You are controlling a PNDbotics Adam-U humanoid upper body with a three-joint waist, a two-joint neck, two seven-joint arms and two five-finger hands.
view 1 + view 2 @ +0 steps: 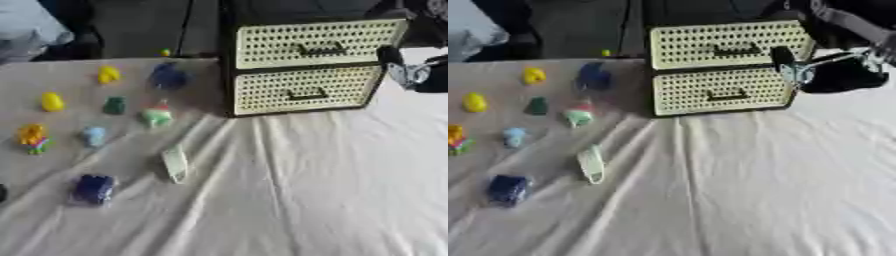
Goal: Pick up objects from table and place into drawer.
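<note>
White cloth holds the toys [157,116] far from my right hand [798,71], which waits by the drawer [721,90], its fingers unclear, maybe to pull it open.

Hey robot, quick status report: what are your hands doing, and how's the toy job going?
Right hand up beside the drawer unit, grip unclear. Left hand partly in sight. Both drawers shut. Toys, including the blue block, on the cloth, none picked up.

Right hand [833,70] blurred beside the drawer unit [724,67] — finger pose not made out, small toys [96,136] smeared, a dark object [2,192] cut off at the left edge.
</note>
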